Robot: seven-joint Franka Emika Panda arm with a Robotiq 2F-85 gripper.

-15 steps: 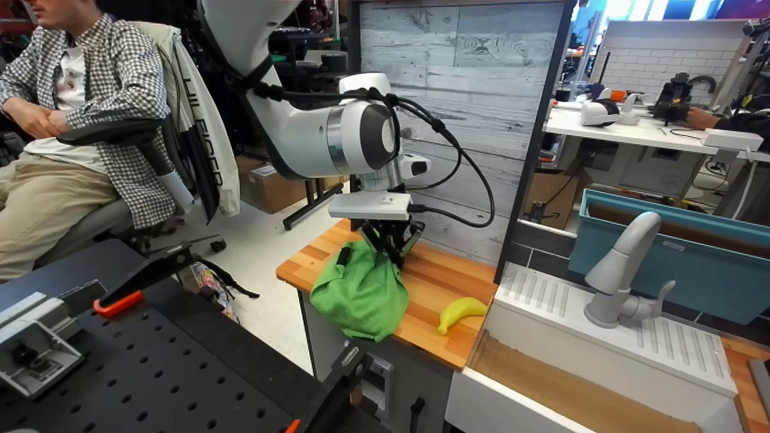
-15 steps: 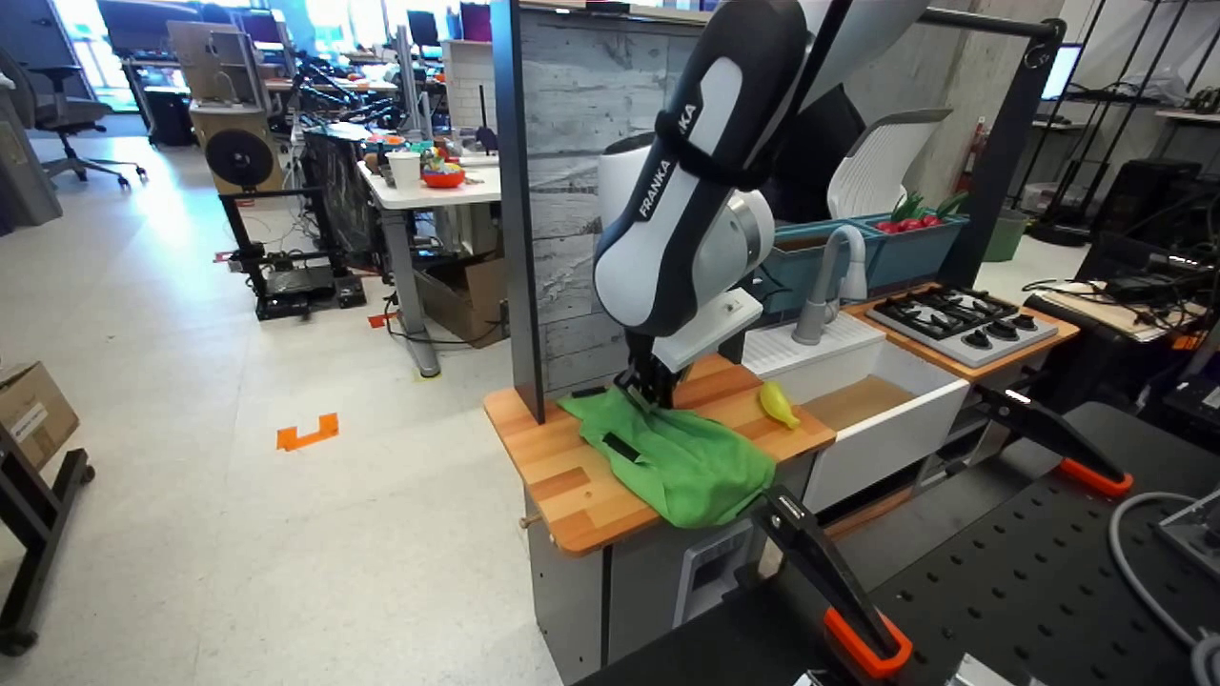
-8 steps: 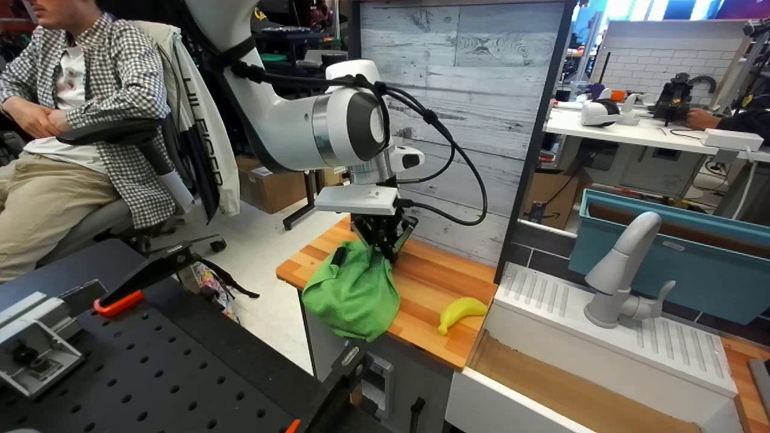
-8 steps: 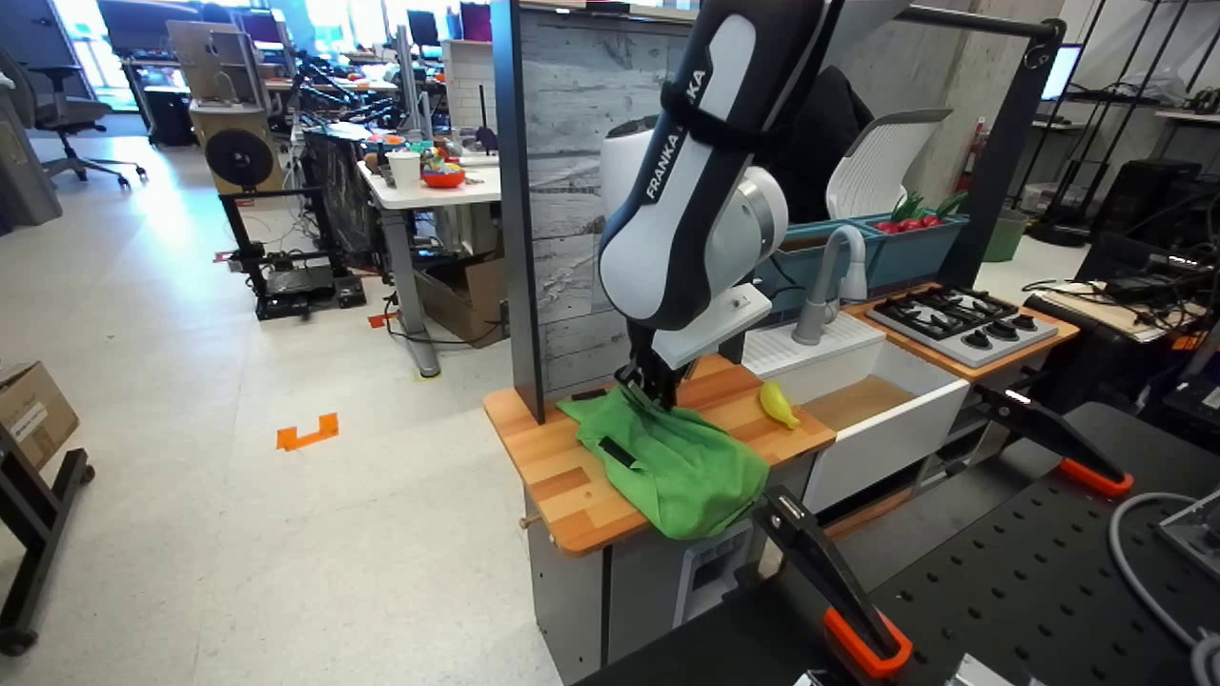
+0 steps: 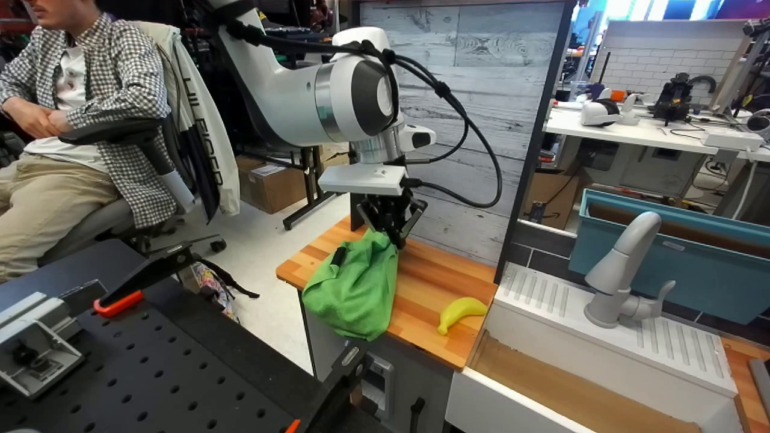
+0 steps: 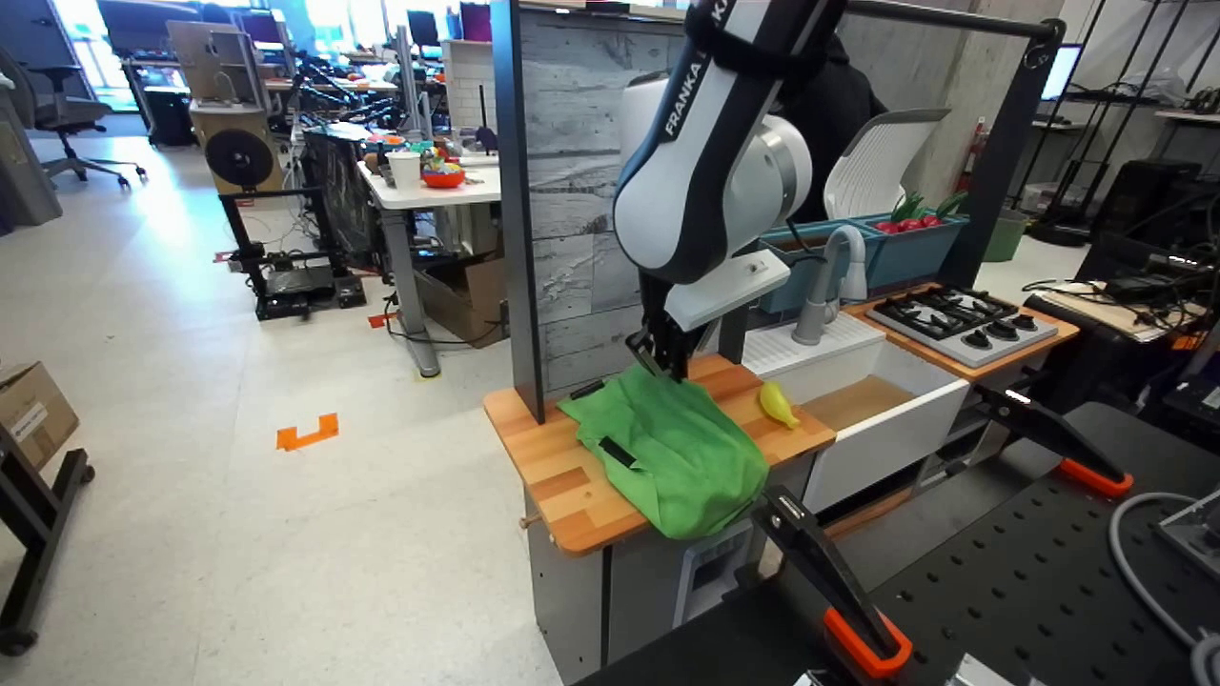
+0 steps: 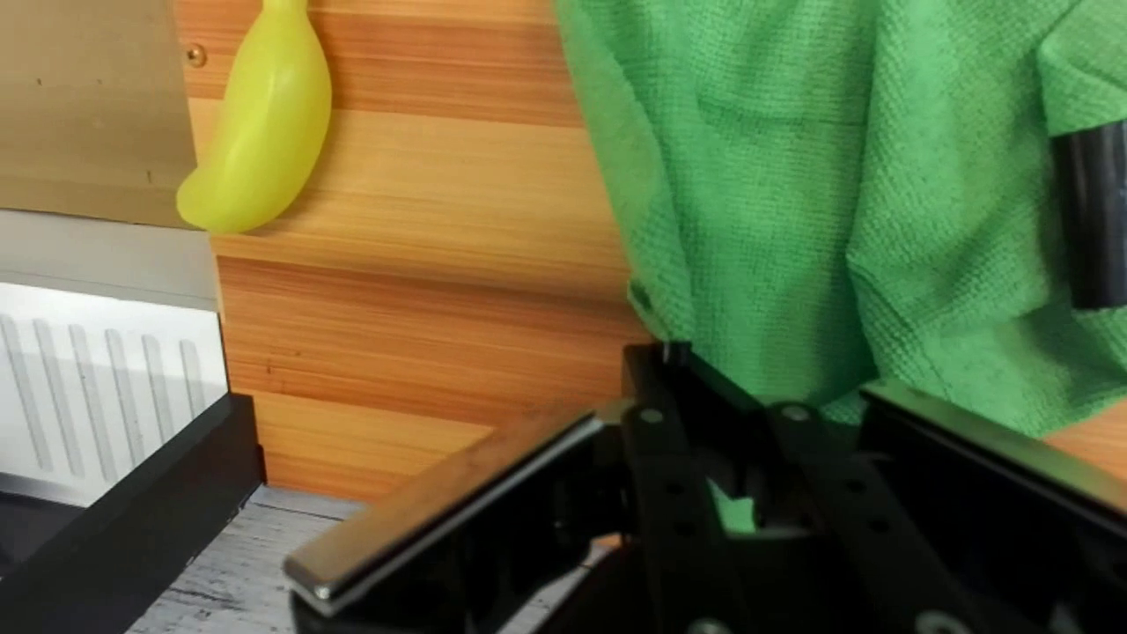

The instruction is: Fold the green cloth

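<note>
The green cloth (image 6: 677, 448) lies rumpled below frame centre in both exterior views, its lower end overhanging the surface (image 6: 572, 510). Its upper end is raised, pinched by the end effector (image 5: 397, 240).

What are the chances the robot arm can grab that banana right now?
Probably not yet: the gripper appears closed on the green cloth, though nothing seems to block its way to the banana.

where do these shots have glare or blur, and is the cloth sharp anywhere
In an exterior view, a window is blown out and bluish glare lies along the floor; in the wrist view, the green cloth shows its weave clearly, darker in a fold, while the hand looks dark and a little soft.
</note>
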